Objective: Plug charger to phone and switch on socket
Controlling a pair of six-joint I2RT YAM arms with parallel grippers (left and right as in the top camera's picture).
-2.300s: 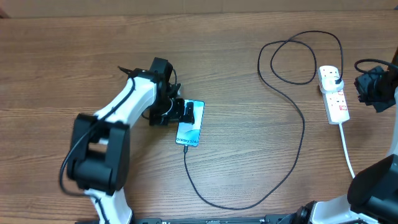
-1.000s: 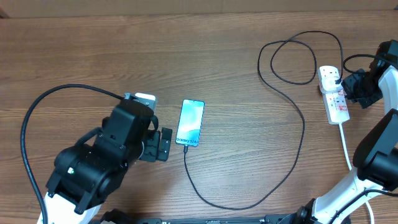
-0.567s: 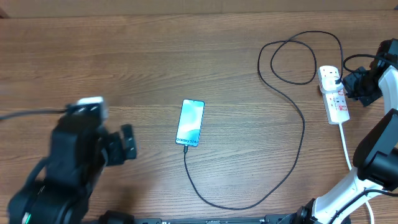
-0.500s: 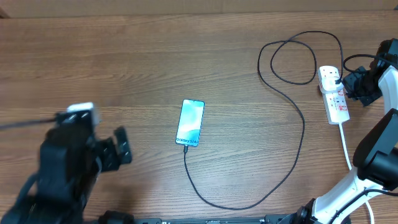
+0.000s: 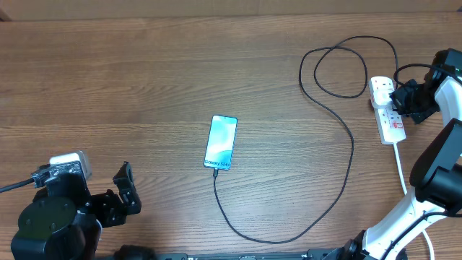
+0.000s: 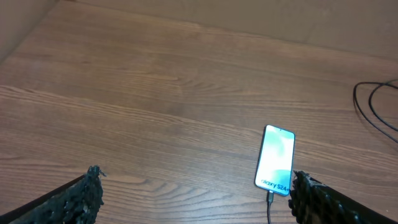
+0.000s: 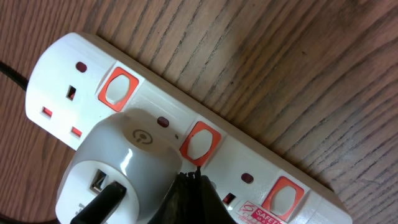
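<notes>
Mid-surface (image 5: 144, 87): phone (image 5: 221, 142), long axis near-to-far, slightly tilted, port end toward robot, charger (image 5: 351, 155) tip plugged in. Far right: socket (image 5: 388, 110), lengthwise likewise. Left end effector (image 5: 127, 191) spread wide, well apart from phone. Right end effector (image 7: 190, 185) pressed together beside middle switch (image 7: 200, 142).

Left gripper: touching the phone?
Apart. The overhead view shows the open left gripper well off to the lower left of the phone, with a stretch of bare table between them.
</notes>
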